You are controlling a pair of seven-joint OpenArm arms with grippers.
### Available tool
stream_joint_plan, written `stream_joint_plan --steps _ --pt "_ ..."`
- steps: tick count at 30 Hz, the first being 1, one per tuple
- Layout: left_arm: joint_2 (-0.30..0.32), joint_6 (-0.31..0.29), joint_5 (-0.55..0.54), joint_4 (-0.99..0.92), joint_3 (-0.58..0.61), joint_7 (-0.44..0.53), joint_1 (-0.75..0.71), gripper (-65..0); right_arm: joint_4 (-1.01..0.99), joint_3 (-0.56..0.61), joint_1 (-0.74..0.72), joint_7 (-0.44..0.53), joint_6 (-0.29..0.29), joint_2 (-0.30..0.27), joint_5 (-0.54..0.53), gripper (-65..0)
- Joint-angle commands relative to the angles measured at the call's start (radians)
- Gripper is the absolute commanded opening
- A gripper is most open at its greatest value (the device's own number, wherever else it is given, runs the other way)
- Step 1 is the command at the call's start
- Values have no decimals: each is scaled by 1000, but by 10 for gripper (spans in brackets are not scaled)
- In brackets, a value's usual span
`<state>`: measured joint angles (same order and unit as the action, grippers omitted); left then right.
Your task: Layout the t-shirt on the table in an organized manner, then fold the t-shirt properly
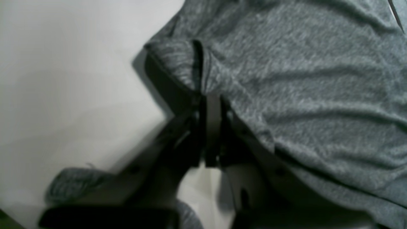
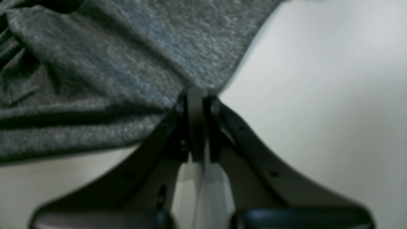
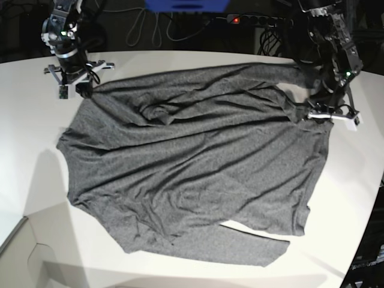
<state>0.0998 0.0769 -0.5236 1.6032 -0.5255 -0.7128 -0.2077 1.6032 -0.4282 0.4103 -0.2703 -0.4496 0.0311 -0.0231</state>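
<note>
The dark grey t-shirt [image 3: 192, 174] lies spread and wrinkled over the white table [image 3: 24, 120], long sleeves along its far and near sides. My right gripper [image 3: 84, 91] is at the shirt's far left corner. In its wrist view the right gripper [image 2: 197, 93] is shut on the fabric edge [image 2: 111, 79]. My left gripper [image 3: 300, 112] is at the far right side of the shirt. Its own view shows the left gripper [image 1: 211, 97] shut on a bunched fold of the cloth [image 1: 302, 95].
Cables and a power strip [image 3: 252, 20] lie behind the table's curved far edge. The table's edge cuts in at the lower left [image 3: 12, 240] and runs along the right [image 3: 375, 198]. One sleeve [image 3: 240, 247] lies along the shirt's near side.
</note>
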Motion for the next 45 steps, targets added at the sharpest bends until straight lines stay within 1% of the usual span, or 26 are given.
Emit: stream_joint_plan --steps 1,6,10,18,22,24,26,29,30,33,37,41,45 --pt "10 -6 -3 15 0 12 6 -649 3 -31 9 -48 4 -6 24 -635" --pt "10 -6 -3 -1 2 8 17 -649 13 -102 23 -50 4 -1 24 -635" --pt "10 -6 -3 -40 2 11 18 -649 39 -149 23 -45 2 16 18 -636" --pt "8 -6 -3 -90 -3 12 41 -649 173 -145 17 -47 2 85 18 -635" --pt "8 -6 -3 -91 -3 6 66 -646 177 -122 -4 -47 2 88 18 -635" --pt "8 -6 -5 -83 -3 5 67 -612 177 -117 -6 -47 2 88 18 -635" --pt "8 -6 -17 -80 -5 5 61 -544 176 -116 -8 -47 2 88 18 -635" --pt "13 1 -80 -82 -9 5 46 -457 176 -111 -8 -47 2 88 18 -635" --pt "15 1 -99 -82 -23 6 30 -441 176 -110 -8 -47 2 88 18 -635" --pt "11 1 -154 -82 -81 3 7 -435 176 -105 -8 -47 2 86 18 -635" --pt "13 1 -223 -43 -127 3 -32 -434 174 -105 -8 -47 2 86 18 -635" --pt "11 -1 -251 22 -170 3 -63 -433 174 -105 -8 -47 2 86 18 -635" --pt "11 -2 -252 44 -166 3 -71 -433 174 -103 -8 -47 1 88 18 -635"
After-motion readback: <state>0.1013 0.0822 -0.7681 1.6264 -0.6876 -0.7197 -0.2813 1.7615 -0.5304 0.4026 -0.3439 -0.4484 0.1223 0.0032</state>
